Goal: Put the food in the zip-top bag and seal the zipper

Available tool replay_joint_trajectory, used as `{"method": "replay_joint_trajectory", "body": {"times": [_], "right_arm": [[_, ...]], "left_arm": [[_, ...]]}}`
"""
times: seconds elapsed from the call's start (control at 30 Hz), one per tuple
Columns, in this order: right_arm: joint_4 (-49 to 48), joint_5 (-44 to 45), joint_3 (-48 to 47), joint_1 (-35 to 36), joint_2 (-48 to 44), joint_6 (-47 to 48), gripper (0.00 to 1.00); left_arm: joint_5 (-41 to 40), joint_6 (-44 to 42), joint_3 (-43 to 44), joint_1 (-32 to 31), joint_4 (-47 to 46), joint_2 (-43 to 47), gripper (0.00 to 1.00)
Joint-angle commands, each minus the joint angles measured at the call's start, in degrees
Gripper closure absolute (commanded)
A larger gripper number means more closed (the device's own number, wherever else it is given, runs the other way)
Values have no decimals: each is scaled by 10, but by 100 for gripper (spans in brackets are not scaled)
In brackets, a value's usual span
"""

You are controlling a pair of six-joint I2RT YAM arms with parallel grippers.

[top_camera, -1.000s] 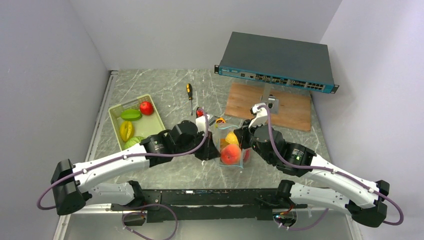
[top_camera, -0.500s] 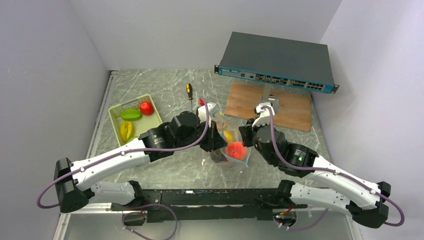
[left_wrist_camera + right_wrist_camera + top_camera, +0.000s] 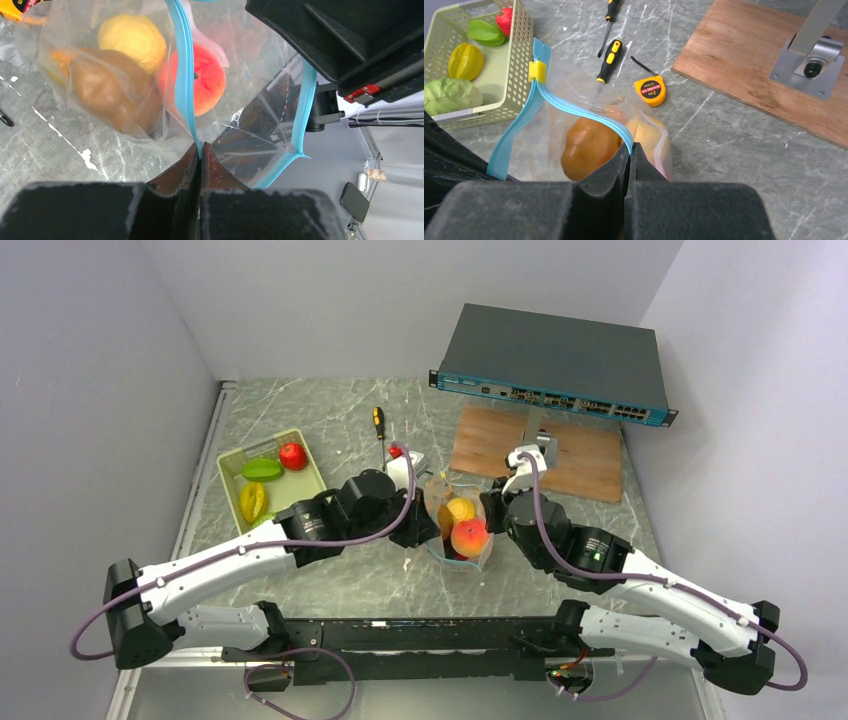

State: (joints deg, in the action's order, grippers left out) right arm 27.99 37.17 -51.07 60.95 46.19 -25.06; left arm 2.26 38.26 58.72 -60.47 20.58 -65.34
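Zip-top bag [image 3: 452,552] hung btwn the two arms, mid-counter; whether its bottom touched the counter [image 3: 340,585] couldn't be told. Inside, packed close together, were a red-orange peach [image 3: 469,536], a yellow fruit [image 3: 460,508] & a brown pear-shaped one [image 3: 589,145]. The zipper [image 3: 184,75] was unsealed: its two teal strips stood apart and met at one corner, w/ a yellow slider [image 3: 537,71] sitting on the strip.

Left fingers [image 3: 195,162] were pinched together on the zipper. Right fingers [image 3: 626,155] were likewise clamped on the strip, from the opposite side.

More food lay in the pale green tray [image 3: 229,462] at left, well apart from the bag: a red strawberry [image 3: 292,455], a dark green fruit [image 3: 261,469], a yellow starfruit [image 3: 252,501] & a pale green fruit [image 3: 449,95].

Beyond the bag were a yellow tape measure [image 3: 650,90] & 2 screwdrivers [image 3: 610,60]. Farther back sat a wooden board [image 3: 590,465], w/ a network switch [image 3: 555,365] above it.
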Motion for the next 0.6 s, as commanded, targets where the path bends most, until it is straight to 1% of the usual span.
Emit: {"method": "replay_joint_trajectory", "body": {"times": [0.0, 0.1, 0.13, 0.17, 0.2, 0.27, 0.37, 0.47, 0.57], "right_arm": [[-6, 21, -16, 2, -17, 12, 100], [-3, 21, -15, 3, -25, 12, 100], [-4, 20, -13, 2, -27, 12, 100], [-5, 19, -12, 2, -29, 12, 100], [-6, 19, -12, 2, -29, 12, 100], [-7, 19, -10, 2, -29, 12, 100], [-9, 17, -7, 2, -28, 12, 100], [-11, 16, -5, 3, -29, 13, 100], [-13, 18, -1, 2, -32, 15, 100]], "left_arm": [[4, -23, 36, -1, 6, -9, 80], [-18, -50, 42, -1, 16, 11, 44], [-21, -61, 48, -1, 25, 18, 36], [-42, -71, 54, 0, 40, 25, 29], [-55, -80, 62, 3, 54, 31, 24], [-72, -96, 73, 15, 83, 43, 18], [-61, -102, 66, 61, 109, 73, 15], [-39, -110, 46, 145, 129, 110, 12], [-42, -139, 31, 235, 162, 135, 8]]}}
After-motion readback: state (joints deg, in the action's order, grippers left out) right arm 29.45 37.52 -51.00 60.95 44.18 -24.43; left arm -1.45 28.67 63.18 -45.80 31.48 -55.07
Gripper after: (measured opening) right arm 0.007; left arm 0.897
